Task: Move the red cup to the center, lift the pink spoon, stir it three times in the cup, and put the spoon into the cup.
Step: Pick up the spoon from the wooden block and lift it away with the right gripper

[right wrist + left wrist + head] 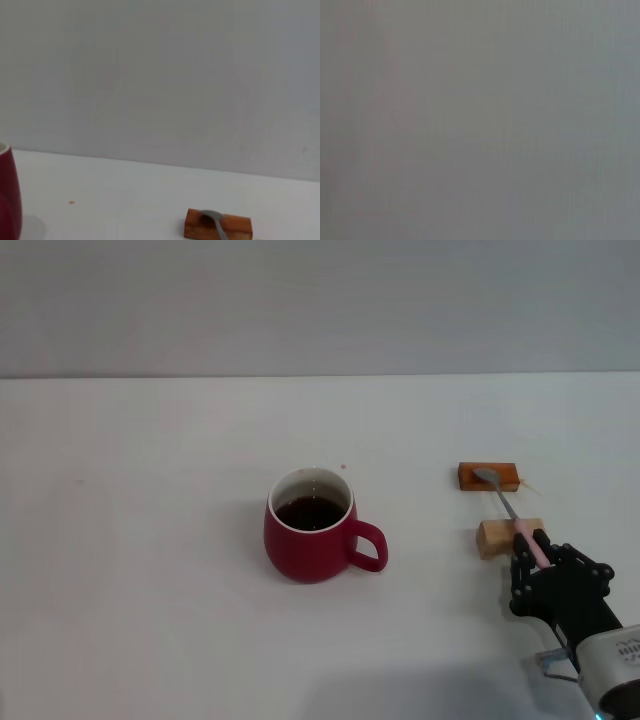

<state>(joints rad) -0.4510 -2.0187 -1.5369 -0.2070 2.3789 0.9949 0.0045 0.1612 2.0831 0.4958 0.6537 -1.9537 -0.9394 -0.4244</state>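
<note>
The red cup (305, 540) stands upright in the middle of the white table, holding dark liquid, its handle towards my right. The pink spoon (505, 502) lies to its right, its grey bowl on an orange-brown block (488, 476) and its stem across a tan block (497, 538). My right gripper (534, 550) is at the near end of the pink handle, with a black finger on each side of it and the jaws closed on it. The right wrist view shows the cup's edge (9, 195) and the spoon's bowl (215, 220). The left gripper is out of view.
The white table (150, 540) runs back to a grey wall. The orange-brown block also shows in the right wrist view (235, 227). A tiny speck (344, 467) lies behind the cup. The left wrist view shows only plain grey.
</note>
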